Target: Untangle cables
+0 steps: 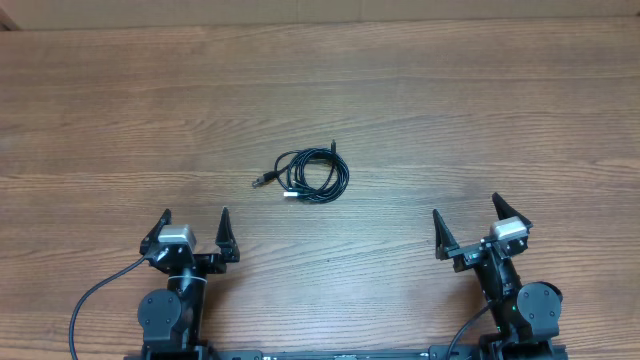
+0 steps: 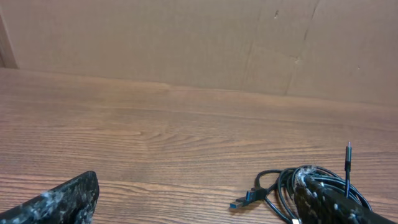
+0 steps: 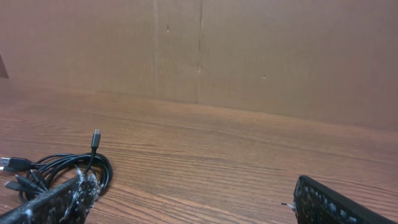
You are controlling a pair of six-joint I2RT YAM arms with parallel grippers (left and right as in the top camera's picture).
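Observation:
The cables (image 1: 310,175) lie as one loose black coil in the middle of the wooden table, with plug ends sticking out at the left and top. From the left wrist the cables (image 2: 292,186) sit ahead to the right, partly behind my right-hand finger, a blue-tipped plug pointing left. From the right wrist the cables (image 3: 59,168) lie at the far left, one plug standing upright. My left gripper (image 1: 195,228) waits open near the table's front edge, left of the coil and short of it. My right gripper (image 1: 467,222) is open too, off to the coil's right. Neither touches anything.
A brown cardboard wall (image 2: 199,43) stands along the table's far edge. Bare wooden tabletop (image 1: 480,110) surrounds the coil on every side. Thick black wires (image 1: 95,300) run along the arm bases at the front edge.

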